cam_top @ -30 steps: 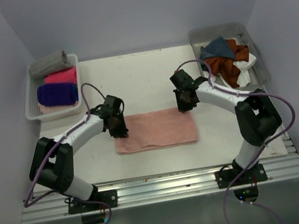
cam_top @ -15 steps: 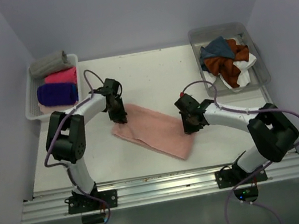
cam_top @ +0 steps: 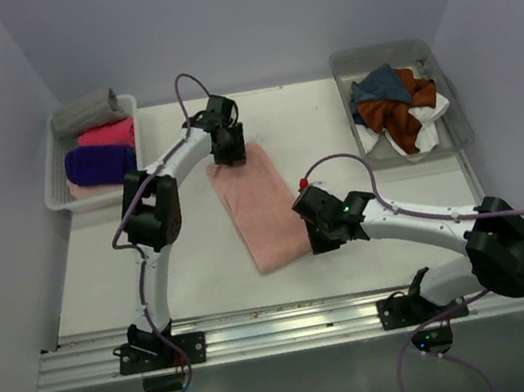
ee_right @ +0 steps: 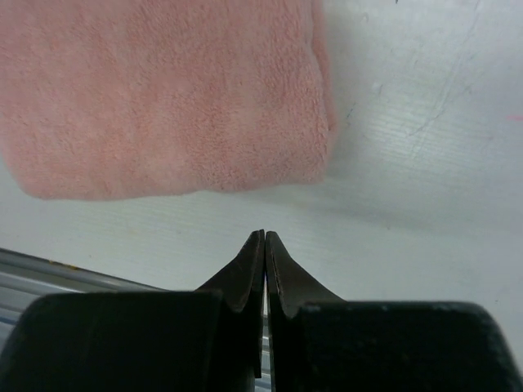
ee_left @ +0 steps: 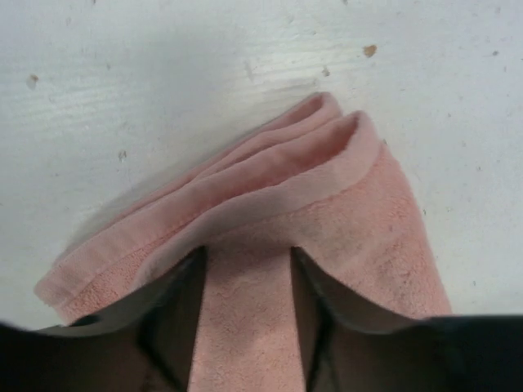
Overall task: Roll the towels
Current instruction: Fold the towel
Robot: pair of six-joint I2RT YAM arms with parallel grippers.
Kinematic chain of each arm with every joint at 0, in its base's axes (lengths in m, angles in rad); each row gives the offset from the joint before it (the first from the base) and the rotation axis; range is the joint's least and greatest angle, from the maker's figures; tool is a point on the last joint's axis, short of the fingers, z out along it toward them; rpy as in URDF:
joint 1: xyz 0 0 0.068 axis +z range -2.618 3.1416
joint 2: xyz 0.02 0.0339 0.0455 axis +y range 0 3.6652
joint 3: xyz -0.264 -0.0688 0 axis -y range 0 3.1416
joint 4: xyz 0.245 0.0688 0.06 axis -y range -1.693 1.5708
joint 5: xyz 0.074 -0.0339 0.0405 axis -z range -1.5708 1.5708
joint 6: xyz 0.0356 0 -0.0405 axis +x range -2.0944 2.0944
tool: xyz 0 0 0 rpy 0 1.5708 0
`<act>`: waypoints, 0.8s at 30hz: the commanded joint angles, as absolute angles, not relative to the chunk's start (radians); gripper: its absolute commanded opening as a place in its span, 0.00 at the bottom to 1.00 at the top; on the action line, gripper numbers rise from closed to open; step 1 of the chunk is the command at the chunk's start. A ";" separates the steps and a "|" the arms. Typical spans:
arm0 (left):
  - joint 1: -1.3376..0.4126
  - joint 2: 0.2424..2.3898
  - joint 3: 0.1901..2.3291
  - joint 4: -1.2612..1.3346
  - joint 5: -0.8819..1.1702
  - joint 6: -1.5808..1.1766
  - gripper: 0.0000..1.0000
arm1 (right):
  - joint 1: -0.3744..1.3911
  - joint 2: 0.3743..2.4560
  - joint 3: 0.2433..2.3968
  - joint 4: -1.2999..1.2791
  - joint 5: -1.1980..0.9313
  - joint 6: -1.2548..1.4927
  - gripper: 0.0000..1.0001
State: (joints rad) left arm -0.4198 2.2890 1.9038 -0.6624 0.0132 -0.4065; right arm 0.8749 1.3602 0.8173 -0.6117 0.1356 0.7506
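The left arm reaches far out over the table [cam_top: 192, 259], stretched almost straight toward the back. Its wrist is bent down, so the left gripper [cam_top: 227, 148] sits on the far end of the towel [cam_top: 259, 207]. In the wrist view its two fingers [ee_left: 172, 318] stand apart with a strip of pink cloth showing in the gap between them. The cloth lies beneath the fingers. Just beyond the tips, the towel's end is bunched into a few raised folds that come to a rounded corner on the bare tabletop.

The right arm lies low and sweeps leftward across the front of the table, elbow out to the right. The right gripper [cam_top: 316, 234] is just beside the towel's near right corner. Its jaws are pressed fully together and hold nothing. The wrist view shows the tips over bare table, a little short of the towel's edge and not touching it.

The salmon towel is spread flat in the middle of the table. It runs at a slant from the left gripper at the far end to the near end beside the right gripper.

The left tray [cam_top: 57, 197] holds rolled towels [cam_top: 99, 164] in grey, hot pink and purple. The right tray [cam_top: 458, 126] holds loose towels [cam_top: 395, 117] in teal, rust and white.
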 commanded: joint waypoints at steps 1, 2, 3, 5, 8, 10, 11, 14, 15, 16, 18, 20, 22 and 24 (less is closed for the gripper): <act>-0.452 2.189 1.967 -0.675 -0.066 -0.322 0.58 | 0.871 1.338 0.919 -0.659 0.257 0.686 0.04; -0.457 2.163 1.962 -0.675 -0.071 -0.315 0.65 | 0.867 1.341 0.945 -0.658 0.276 0.669 0.07; -0.460 2.110 1.948 -0.680 -0.072 -0.311 0.70 | 0.853 1.359 0.960 -0.654 0.275 0.632 0.07; -0.465 2.063 1.927 -0.692 -0.074 -0.324 0.70 | 0.845 1.388 1.012 -0.629 0.265 0.597 0.08; -0.465 1.984 1.846 -0.712 -0.077 -0.371 0.53 | 0.838 1.501 1.093 -0.627 0.249 0.535 0.07; -0.465 1.933 1.798 -0.735 -0.055 -0.409 0.37 | 0.805 1.551 1.104 -0.618 0.209 0.517 0.03; -0.465 1.910 1.714 -0.726 -0.032 -0.417 0.35 | 0.793 1.551 1.097 -0.611 0.195 0.511 0.03; -0.465 1.794 1.501 -0.649 0.076 -0.466 0.35 | 0.752 1.514 1.057 -0.588 0.147 0.479 0.12; -0.468 1.737 1.455 -0.629 0.092 -0.482 0.40 | 0.736 1.505 1.049 -0.589 0.138 0.462 0.15; -0.486 1.709 1.412 -0.609 0.098 -0.514 0.43 | 0.732 1.497 1.040 -0.589 0.111 0.456 0.20; -0.515 1.643 1.304 -0.598 0.084 -0.557 0.53 | 0.726 1.467 0.999 -0.574 0.063 0.434 0.25; -0.557 1.603 1.203 -0.597 0.089 -0.583 0.57 | 0.726 1.424 0.939 -0.525 0.003 0.416 0.31; -0.597 1.539 1.132 -0.571 0.101 -0.624 0.58 | 0.726 1.413 0.910 -0.497 -0.028 0.413 0.30; -0.629 1.479 1.033 -0.539 0.150 -0.661 0.56 | 0.726 1.420 0.888 -0.489 -0.038 0.410 0.21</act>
